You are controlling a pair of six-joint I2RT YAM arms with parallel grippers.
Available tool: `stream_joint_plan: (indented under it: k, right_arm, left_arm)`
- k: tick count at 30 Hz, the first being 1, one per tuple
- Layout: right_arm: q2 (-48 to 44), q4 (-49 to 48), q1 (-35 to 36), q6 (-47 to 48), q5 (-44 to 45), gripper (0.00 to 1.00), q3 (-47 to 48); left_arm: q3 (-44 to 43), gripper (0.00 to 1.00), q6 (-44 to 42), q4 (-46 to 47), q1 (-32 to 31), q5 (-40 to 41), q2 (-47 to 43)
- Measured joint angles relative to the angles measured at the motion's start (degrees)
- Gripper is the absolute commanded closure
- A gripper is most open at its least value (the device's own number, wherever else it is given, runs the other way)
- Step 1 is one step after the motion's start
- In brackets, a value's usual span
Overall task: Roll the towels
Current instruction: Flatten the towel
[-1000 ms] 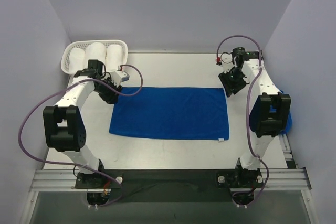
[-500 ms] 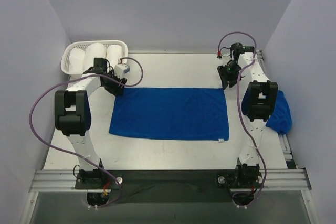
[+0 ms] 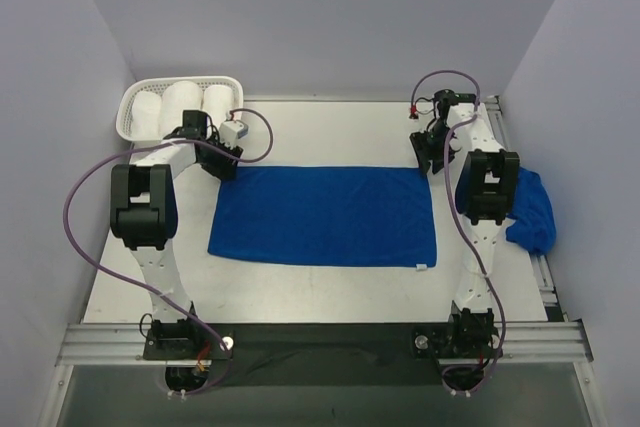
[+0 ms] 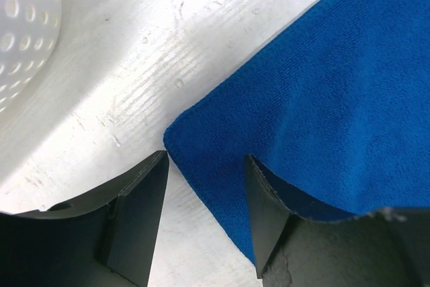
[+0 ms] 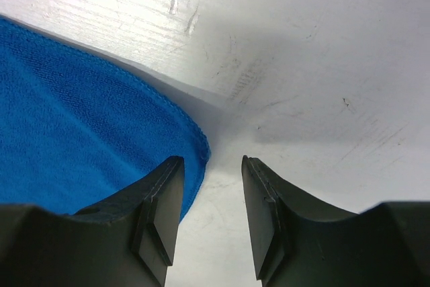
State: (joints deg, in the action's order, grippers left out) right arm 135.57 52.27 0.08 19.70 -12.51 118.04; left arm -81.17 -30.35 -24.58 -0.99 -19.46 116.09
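A royal-blue towel [image 3: 325,215] lies flat and spread out in the middle of the table. My left gripper [image 3: 228,169] is open, low over its far left corner [image 4: 176,132], which lies between the two fingers. My right gripper [image 3: 428,163] is open, low over its far right corner [image 5: 200,146], one finger over the cloth and the other over bare table. A second blue towel [image 3: 530,212] lies bunched at the table's right edge, behind the right arm.
A white perforated basket [image 3: 135,99] with three white towel rolls [image 3: 183,105] stands at the back left; its wall shows in the left wrist view [image 4: 23,18]. Purple cables loop beside both arms. Grey walls close the sides and back.
Both arms have stretched out and lowered: the left gripper moved onto the towel's far left corner, the right gripper onto the far right corner. The towel has not moved.
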Motion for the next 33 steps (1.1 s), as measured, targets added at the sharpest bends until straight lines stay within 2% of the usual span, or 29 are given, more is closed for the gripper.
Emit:
stream_joint_plan:
  k: [14,18,21,24,25,28,29,31,32,33]
  right_arm:
    - [1.2,0.0,0.0,-0.2,-0.2,0.62,3.7]
    - [1.7,0.0,0.3,-0.1,-0.4,0.67,4.0]
    - [2.3,0.0,0.7,0.2,-0.4,0.77,4.0]
    - [2.4,0.0,1.1,0.5,-0.5,0.86,4.0]
    - [2.4,0.0,1.1,0.8,-0.5,0.87,4.0]
    - [2.4,0.0,1.2,1.4,-0.6,0.97,4.0]
    - [2.4,0.0,1.3,1.4,-0.6,1.00,4.0]
    - [2.4,0.0,1.5,1.5,-0.6,1.00,4.0]
    - [2.4,0.0,1.5,1.5,-0.6,1.00,4.0]
    - [2.4,0.0,1.5,1.6,-0.6,1.00,4.0]
  left_arm:
    - [-3.3,0.40,1.3,1.2,0.3,2.1,1.2]
    - [-5.0,0.42,1.7,0.9,0.3,2.1,2.9]
    - [-5.9,0.44,2.1,0.8,0.3,2.1,3.9]
    - [-6.2,0.51,2.6,0.9,0.3,1.7,4.4]
    - [-6.3,0.59,2.7,0.8,0.3,1.4,4.4]
    - [-6.3,0.71,2.8,0.7,0.3,0.7,4.6]
    - [-6.3,0.78,2.8,0.5,0.3,0.5,4.6]
    - [-6.3,0.85,2.8,0.3,0.3,-0.1,4.6]
    - [-6.3,0.92,2.7,0.3,0.3,-0.4,4.6]
    - [-6.3,0.95,2.7,0.1,0.3,-0.8,4.6]
